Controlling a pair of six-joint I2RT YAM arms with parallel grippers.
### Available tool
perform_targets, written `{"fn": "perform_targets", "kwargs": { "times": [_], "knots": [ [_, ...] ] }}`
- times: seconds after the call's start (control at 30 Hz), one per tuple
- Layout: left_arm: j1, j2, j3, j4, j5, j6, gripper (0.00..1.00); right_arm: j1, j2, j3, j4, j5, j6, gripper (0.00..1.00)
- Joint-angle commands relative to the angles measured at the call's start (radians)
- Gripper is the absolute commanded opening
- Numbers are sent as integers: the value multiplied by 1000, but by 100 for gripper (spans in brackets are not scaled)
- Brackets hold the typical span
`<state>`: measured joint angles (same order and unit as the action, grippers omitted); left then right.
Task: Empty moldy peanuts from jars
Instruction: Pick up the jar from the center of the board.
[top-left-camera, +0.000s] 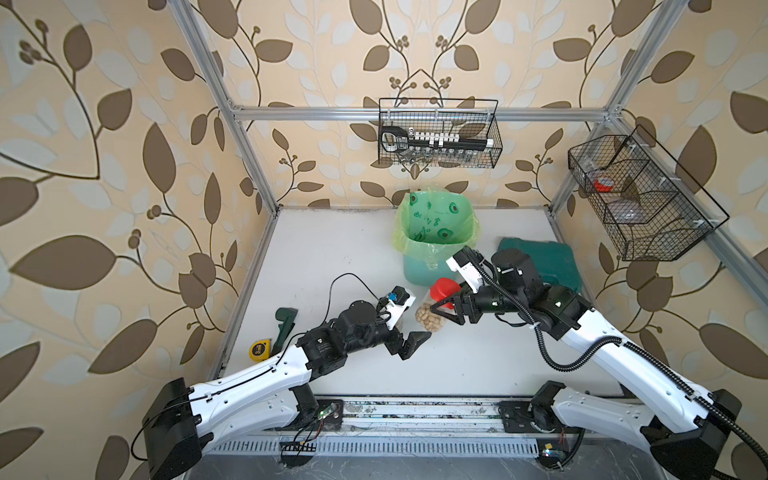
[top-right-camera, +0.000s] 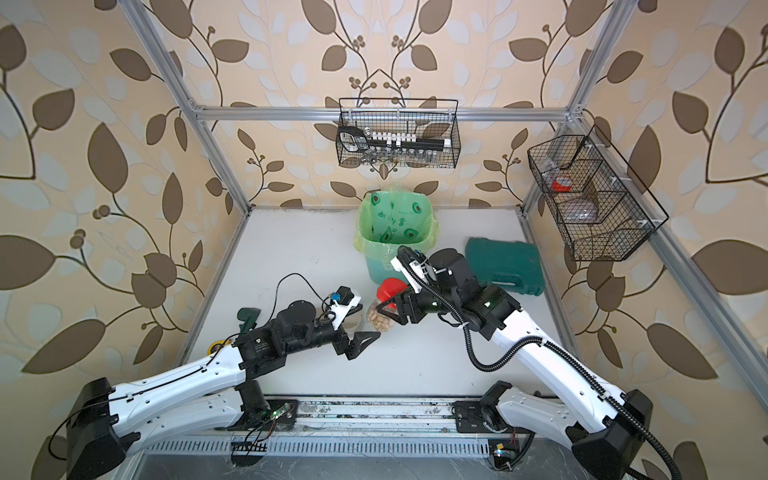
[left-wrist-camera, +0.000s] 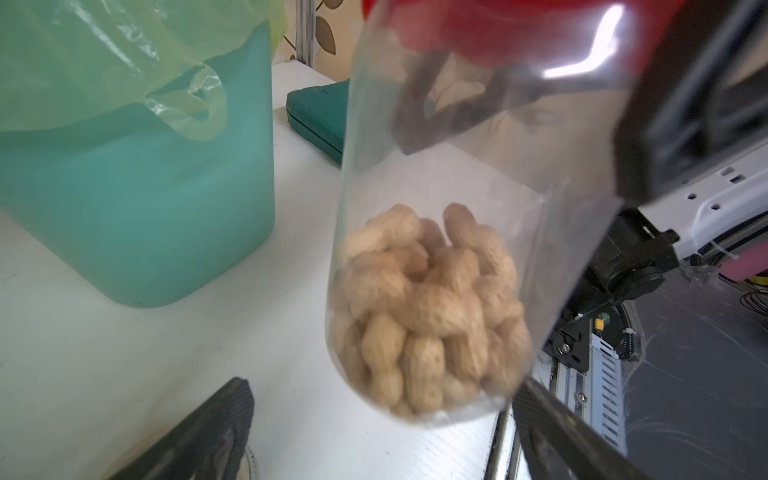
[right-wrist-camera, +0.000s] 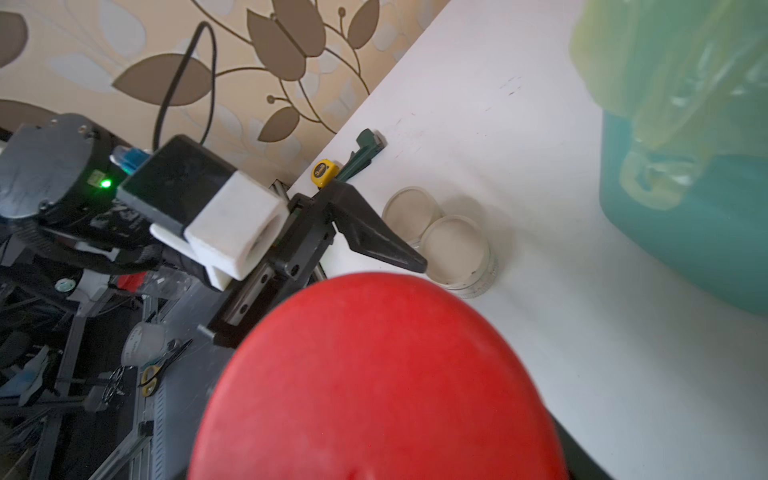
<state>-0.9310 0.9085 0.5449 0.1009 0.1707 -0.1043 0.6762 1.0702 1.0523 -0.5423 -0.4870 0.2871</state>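
Note:
A tall clear jar (left-wrist-camera: 457, 199) with a red lid (top-left-camera: 443, 290) hangs tilted above the table in front of the bin, with my right gripper (top-left-camera: 439, 308) shut on its neck just under the lid. Moldy peanuts (left-wrist-camera: 432, 316) in their shells fill its bottom; they also show in both top views (top-right-camera: 380, 322). My left gripper (left-wrist-camera: 382, 436) is open, its fingers (left-wrist-camera: 208, 436) spread to either side just below the jar's base without touching it. In the right wrist view the red lid (right-wrist-camera: 374, 374) hides my right fingers. Two squat jars with beige lids (right-wrist-camera: 455, 245) stand together on the table behind the left gripper's finger (right-wrist-camera: 374, 237).
A mint-green bin with a green bag (top-left-camera: 434, 232) stands at the back middle of the table, just behind the held jar. A dark green tool case (top-left-camera: 544, 262) lies at the right. A yellow tape measure (top-left-camera: 259, 349) and a green tool (top-left-camera: 284, 324) sit at the left edge.

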Motion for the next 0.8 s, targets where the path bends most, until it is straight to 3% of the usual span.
{"fn": "perform_targets", "kwargs": {
  "times": [0.0,0.5,0.57,0.67,0.77],
  "knots": [
    [-25,2,48,62,-21,20,99,48,-8,14,49,-58,6,59],
    [-42,10,51,111,22,-9,95,89,13,-1,119,-98,32,59],
    [-42,5,47,114,24,-10,89,88,12,-4,123,-99,33,59],
    [-42,7,49,115,30,-11,70,88,8,-7,128,-99,35,60],
    [-42,8,50,120,33,-16,60,89,5,-7,129,-96,35,61]
  ]
}}
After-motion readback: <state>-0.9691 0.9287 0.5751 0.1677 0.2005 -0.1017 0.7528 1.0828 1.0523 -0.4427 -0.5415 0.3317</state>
